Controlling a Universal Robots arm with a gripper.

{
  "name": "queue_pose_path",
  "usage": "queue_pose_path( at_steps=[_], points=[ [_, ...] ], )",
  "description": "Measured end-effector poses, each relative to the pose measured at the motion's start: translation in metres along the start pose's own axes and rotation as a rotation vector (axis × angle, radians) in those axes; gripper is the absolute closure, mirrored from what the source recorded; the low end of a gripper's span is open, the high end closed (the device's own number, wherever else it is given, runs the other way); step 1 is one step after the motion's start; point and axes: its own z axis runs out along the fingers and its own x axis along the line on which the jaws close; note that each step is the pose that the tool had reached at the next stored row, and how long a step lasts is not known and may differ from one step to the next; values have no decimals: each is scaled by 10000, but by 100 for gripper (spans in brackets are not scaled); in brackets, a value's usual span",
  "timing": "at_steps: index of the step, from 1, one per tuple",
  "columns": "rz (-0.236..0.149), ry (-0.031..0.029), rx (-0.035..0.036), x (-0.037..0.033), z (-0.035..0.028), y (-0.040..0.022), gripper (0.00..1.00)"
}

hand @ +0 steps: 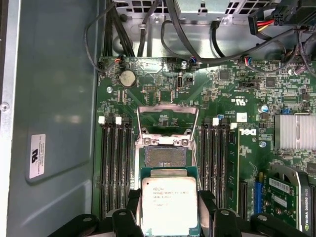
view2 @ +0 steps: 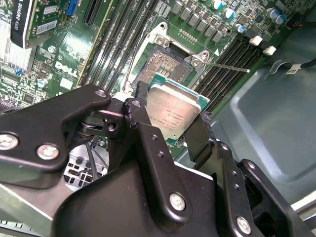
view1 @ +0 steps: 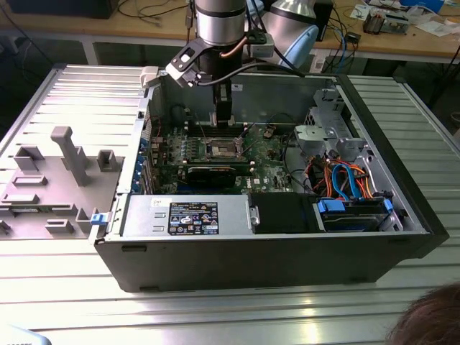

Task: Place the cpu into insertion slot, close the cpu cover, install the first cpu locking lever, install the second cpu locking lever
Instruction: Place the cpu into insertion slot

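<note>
"First wrist view: which step is in hand?" the senior inspector asks.

"The first, by the look of it," the junior replies. "The small square cpu (hand: 168,207), with its dull silver-grey metal top, is pinched by its edges between the black fingers (hand: 133,202) of the gripper (hand: 169,213). It hangs above the green motherboard (hand: 217,94), just short of the open insertion slot (hand: 165,157). It is not seated."

"Cover and levers?"

"The thin silver frame of the cpu cover (hand: 168,107) stands raised on the side of the slot away from the chip. In the second wrist view, a thin wire locking lever (view2: 227,66) juts free. None of the closing steps is done."

"What does the placing call for?"

"As a judgement: squaring the chip over the slot and lowering it flat. The contact field looks delicate, so any skew would likely matter."
</note>
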Motion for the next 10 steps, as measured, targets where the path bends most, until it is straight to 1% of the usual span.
queue_pose_path(
  at_steps=[10],
  points=[
    [0, 0, 0, -1, 35, -2, 45]
  ],
)
